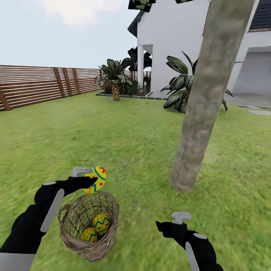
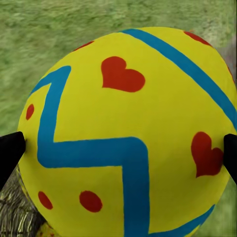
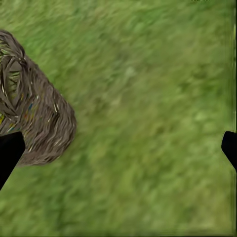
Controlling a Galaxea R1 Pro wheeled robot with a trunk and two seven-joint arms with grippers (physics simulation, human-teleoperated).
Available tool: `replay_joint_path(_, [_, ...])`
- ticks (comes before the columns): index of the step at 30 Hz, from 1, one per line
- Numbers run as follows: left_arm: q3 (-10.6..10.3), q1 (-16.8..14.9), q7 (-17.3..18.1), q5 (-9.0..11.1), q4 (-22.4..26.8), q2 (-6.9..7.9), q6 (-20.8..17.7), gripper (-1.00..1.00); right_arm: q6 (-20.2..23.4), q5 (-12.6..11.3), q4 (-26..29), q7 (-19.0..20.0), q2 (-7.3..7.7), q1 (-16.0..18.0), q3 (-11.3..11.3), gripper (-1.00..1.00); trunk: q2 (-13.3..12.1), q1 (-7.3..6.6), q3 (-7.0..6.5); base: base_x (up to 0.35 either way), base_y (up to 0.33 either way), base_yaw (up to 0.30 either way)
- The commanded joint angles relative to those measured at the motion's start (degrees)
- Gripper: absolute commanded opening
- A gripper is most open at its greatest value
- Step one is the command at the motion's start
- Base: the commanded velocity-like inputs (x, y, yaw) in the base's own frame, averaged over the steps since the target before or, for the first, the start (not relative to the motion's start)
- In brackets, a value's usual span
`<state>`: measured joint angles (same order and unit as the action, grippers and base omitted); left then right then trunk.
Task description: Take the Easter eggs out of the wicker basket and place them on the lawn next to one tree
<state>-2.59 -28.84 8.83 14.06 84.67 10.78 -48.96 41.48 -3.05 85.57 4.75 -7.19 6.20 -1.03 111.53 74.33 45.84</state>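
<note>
Yellow egg (image 2: 128, 133), fingers' (image 2: 10, 153) tips cropped

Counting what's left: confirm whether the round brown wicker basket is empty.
No, two yellow zigzag-banded eggs lie inside the wicker basket.

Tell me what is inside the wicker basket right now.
Two Easter eggs lie inside the wicker basket, touching each other near its bottom. The third egg is out, held above the rim by the left hand. The basket floor beneath the eggs is covered.
</note>
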Motion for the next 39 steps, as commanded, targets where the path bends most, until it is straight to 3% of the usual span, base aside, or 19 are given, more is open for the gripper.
replay_joint_path(1, [-0.05, -0.01, 0.19, -0.09, 0.1, 0.04, -0.1, -1.0, 0.27, -0.27, 0.04, -0.01, -0.02, 0.04, 0.05, 1.0, 0.03, -0.01, -0.01, -0.058, -0.14, -0.221])
replay_joint_path(20, [-0.95, 0.15, -0.01, -0.24, -0.02, -0.49, 0.31, -1.0, 0.24, -0.29, -0.05, 0.08, -0.02, 0.04, 0.08, 1.0, 0.03, -0.01, -1.25, -0.073, -0.206, -0.223])
replay_joint_path(27, [-1.17, -0.09, -5.6, -0.46, -0.75, -0.77, 1.56, -1.0, 0.26, -0.17, -0.01, 0.01, 0.05, 0.04, 0.53, 1.0, 0.03, -0.01, -1.71, -0.001, -0.273, -0.222])
replay_joint_path(32, [-7.81, -0.19, -10.35, -0.55, -2.53, -1.43, 3.01, -1.0, 0.26, -0.27, 0.01, 0.06, 0.07, 0.04, 3.89, 1.0, 0.03, -0.01, -2.04, -0.003, -0.282, -0.221])
replay_joint_path(39, [-10.0, -0.17, -11.02, -0.41, -2.61, -2.57, 2.84, -1.0, 0.26, -0.29, 0.0, 0.01, 0.07, 0.04, 4.24, 1.0, 0.03, -0.01, -2.45, -0.061, -0.256, -0.197])
